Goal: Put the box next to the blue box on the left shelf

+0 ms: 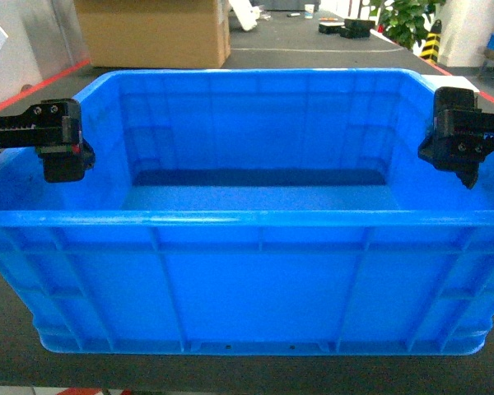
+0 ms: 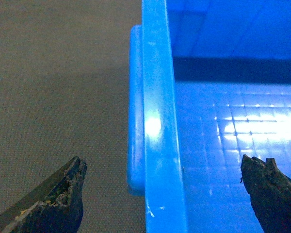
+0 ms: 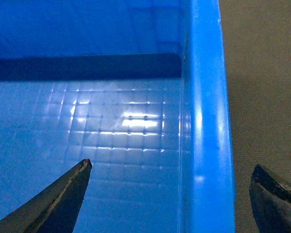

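Observation:
The box (image 1: 255,280) is a large bright-blue crate with ribbed walls that fills the head view, empty inside. My left gripper (image 1: 62,156) stands open over its left rim (image 2: 157,97), one finger outside the wall and one inside, both clear of the plastic. My right gripper (image 1: 457,152) is open in the same way astride the right rim (image 3: 206,97). In the wrist views each gripper's midpoint, left (image 2: 161,162) and right (image 3: 172,165), falls on or beside the rim. The left shelf and the other blue box are out of view.
A cardboard carton (image 1: 152,33) stands behind the crate at the back left, with a red floor line (image 1: 41,82) beside it. A green plant (image 1: 407,20) and a yellow-black striped post (image 1: 432,41) are at the back right. The crate rests on a dark grey surface (image 2: 58,87).

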